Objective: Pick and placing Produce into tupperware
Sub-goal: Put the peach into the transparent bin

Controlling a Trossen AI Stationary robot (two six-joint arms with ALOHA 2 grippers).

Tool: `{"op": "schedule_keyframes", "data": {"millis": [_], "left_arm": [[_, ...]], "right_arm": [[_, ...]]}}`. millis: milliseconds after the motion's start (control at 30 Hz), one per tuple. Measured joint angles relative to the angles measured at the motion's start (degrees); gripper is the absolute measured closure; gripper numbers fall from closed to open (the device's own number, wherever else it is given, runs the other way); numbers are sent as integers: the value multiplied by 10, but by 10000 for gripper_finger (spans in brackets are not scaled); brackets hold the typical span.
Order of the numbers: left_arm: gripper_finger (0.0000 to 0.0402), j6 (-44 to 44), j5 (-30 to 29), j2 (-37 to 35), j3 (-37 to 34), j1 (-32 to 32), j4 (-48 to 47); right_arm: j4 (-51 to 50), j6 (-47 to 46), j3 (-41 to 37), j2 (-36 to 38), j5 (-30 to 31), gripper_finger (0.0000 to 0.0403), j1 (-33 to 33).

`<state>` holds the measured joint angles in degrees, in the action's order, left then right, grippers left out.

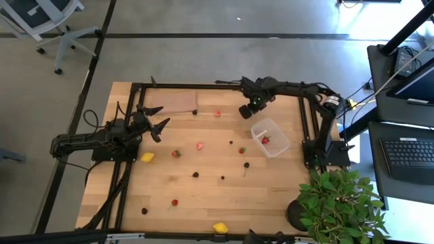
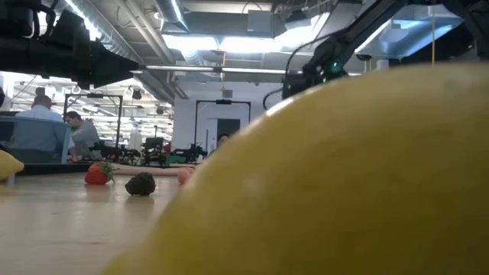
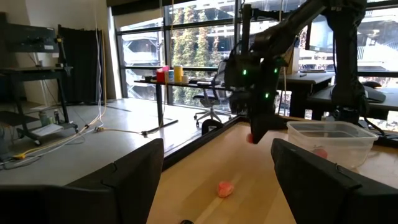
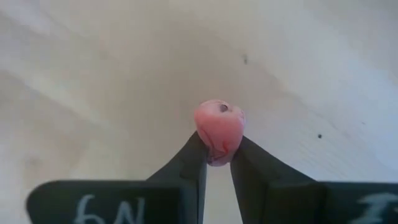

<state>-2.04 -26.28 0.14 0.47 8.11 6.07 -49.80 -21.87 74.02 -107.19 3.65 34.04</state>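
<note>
With its fingers pinched on a pink strawberry piece point(image 4: 219, 132), the right gripper point(image 1: 245, 110) hangs just beside the tupperware point(image 1: 270, 137), which lies toward the table's front from it; its arm reaches in folded, far nearer than the spread-fingered left gripper point(image 1: 154, 120).

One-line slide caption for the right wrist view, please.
Right end effector shut on a small pink strawberry-like fruit piece above the pale wooden tabletop.
</note>
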Motion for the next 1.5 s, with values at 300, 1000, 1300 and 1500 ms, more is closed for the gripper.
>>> {"op": "schedule_keyframes", "data": {"millis": [300, 1000, 1300, 1500], "left_arm": [[111, 0, 0, 0, 0, 0, 0], [111, 0, 2, 0, 0, 0, 0], [111, 2, 2, 0, 0, 0, 0], [111, 2, 2, 0, 0, 0, 0]], "right_arm": [[-173, -82, 1, 160, -55, 344, -50], [-171, -229, -108, 195, 6, 344, -222], [-120, -244, -181, 196, -14, 321, -222], [-120, -243, -179, 196, -18, 319, -222]]}}
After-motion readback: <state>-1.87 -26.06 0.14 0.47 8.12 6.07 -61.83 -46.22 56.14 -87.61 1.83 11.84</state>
